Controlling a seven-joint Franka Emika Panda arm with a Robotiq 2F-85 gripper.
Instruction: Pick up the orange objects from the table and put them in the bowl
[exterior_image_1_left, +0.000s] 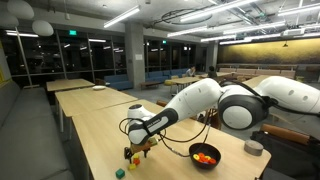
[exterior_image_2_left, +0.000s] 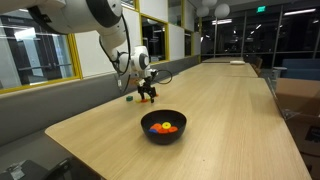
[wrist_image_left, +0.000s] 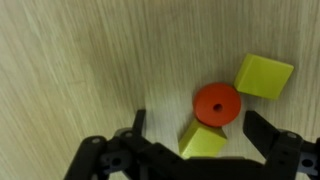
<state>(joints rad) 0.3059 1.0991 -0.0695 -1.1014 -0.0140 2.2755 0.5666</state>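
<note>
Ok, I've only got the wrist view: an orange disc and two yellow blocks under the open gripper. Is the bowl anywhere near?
Observer: The bowl sits on the same table, apart from the gripper, with bare tabletop between them.
Operator: Anything in it?
Observer: Yes, orange pieces lie inside it.
Operator: Any loose bits outside my view?
Observer: A small green piece lies on the table beside the gripper.

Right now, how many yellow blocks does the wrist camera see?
2 blocks: one upper right of the orange disc, one just below it. Others may lie out of frame.
</note>
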